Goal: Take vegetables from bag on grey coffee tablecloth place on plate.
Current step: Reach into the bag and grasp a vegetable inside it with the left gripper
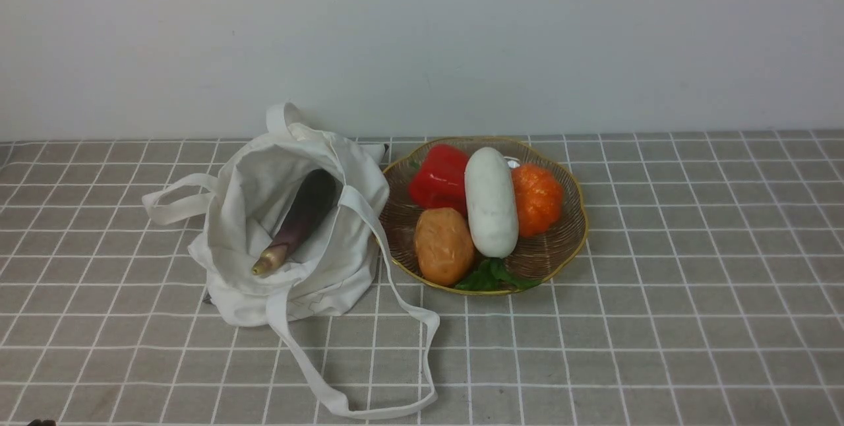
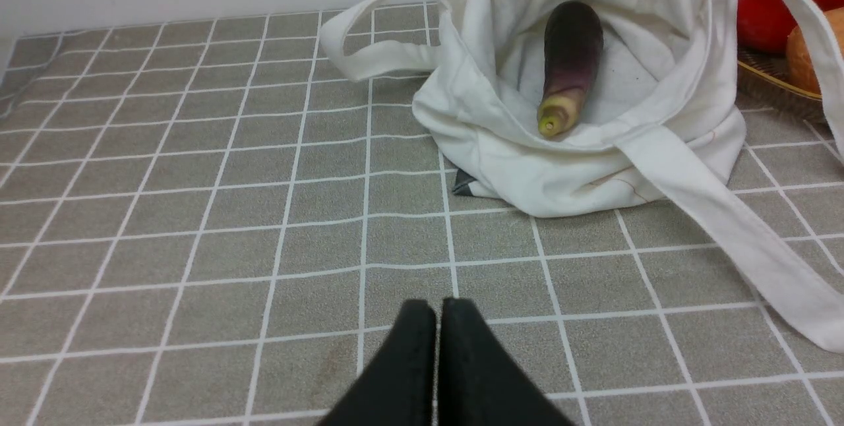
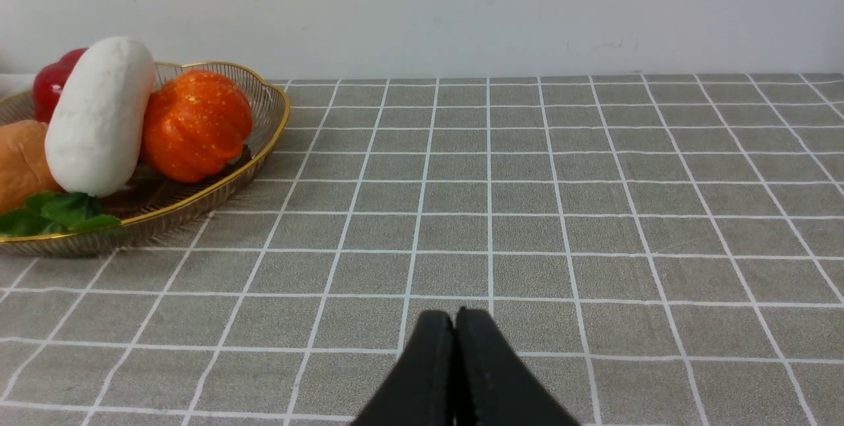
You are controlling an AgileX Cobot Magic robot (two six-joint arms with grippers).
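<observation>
A long dark purple eggplant (image 1: 300, 218) lies in the open off-white tote bag (image 1: 264, 281) on the checked grey tablecloth (image 1: 692, 294), stem tip toward me. It also shows in the left wrist view (image 2: 570, 63), inside the bag (image 2: 560, 175). The wicker plate (image 1: 567, 241) with a yellow rim stands right of the bag. My left gripper (image 2: 438, 307) is shut and empty, low over the cloth, well short of the bag. My right gripper (image 3: 455, 317) is shut and empty, over bare cloth to the right of the plate (image 3: 264, 142). Neither arm shows in the front view.
The plate holds a red pepper (image 1: 440, 179), a white oblong vegetable (image 1: 491, 202), an orange pumpkin (image 1: 537, 198), a brown potato (image 1: 444, 246) and green leaves (image 1: 491, 277). A long bag strap (image 1: 395, 320) loops forward over the cloth. A white wall (image 1: 422, 37) backs the table.
</observation>
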